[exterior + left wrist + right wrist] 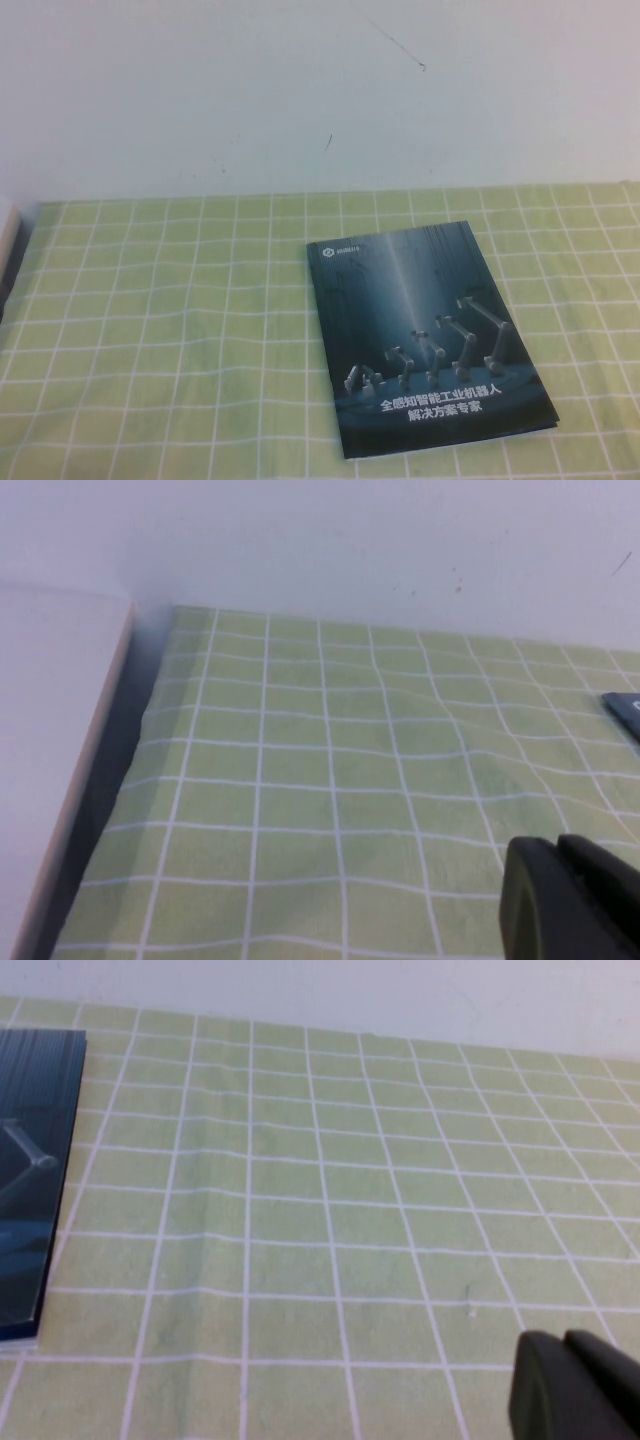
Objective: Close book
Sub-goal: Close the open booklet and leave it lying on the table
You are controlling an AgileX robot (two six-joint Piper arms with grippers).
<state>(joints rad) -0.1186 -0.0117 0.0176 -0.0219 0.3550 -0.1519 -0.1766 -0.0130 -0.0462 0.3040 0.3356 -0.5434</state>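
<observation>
The book (425, 335) is seen lying flat and apparently already shut, right of centre in the high view on the checked tabletop (150, 330), its long axis running from upper to lower frame. The left hand (575, 900) and right hand (580, 1385) are held over bare cloth outside that view, and whether they are clenched or released cannot be told. The right hand is judged nearer.

Green checked cloth (150, 330) spread flat; book (425, 340) lies closed on it, right of centre.

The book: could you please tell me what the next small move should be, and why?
Probably none beyond holding both arms back: the book lies flat and shut, cover up, on the cloth. The left gripper and right gripper hang over bare cloth, clear of it.
</observation>
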